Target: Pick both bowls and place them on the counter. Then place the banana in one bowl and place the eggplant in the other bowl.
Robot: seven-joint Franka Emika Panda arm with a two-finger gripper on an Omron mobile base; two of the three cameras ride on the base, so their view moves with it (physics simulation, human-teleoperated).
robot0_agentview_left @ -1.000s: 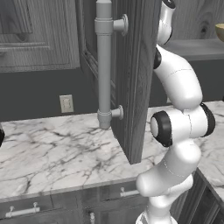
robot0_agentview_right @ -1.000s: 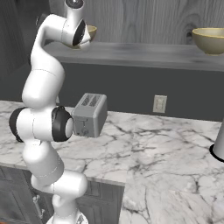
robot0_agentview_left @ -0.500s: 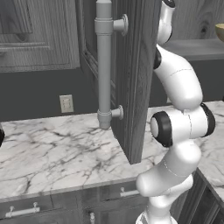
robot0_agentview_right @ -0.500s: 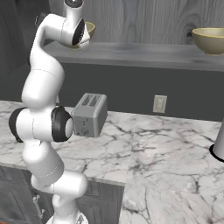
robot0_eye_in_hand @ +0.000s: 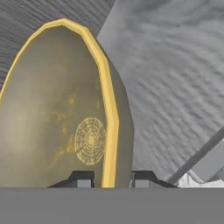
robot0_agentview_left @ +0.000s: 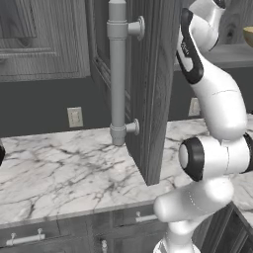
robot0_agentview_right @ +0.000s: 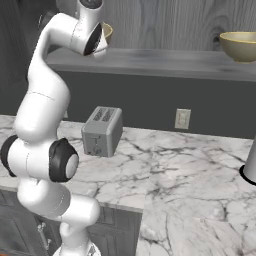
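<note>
Your hand (robot0_eye_in_hand: 109, 179) straddles the bowl (robot0_eye_in_hand: 61, 109) rim at frame bottom; whether it's clamped, you cannot tell. Second bowl (robot0_agentview_right: 241, 46) sits upper right on the shelf (robot0_agentview_right: 165, 61). Toaster (robot0_agentview_right: 102, 131) stands on the tabletop (robot0_agentview_right: 190, 175).

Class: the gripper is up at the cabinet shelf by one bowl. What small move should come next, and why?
Probably carry the straddled bowl away from the shelf toward the counter, if it's clamped. In the hand view the yellow rim runs down between the two fingertips, one each side. The other bowl still sits on the shelf, so neither has reached the counter.
</note>
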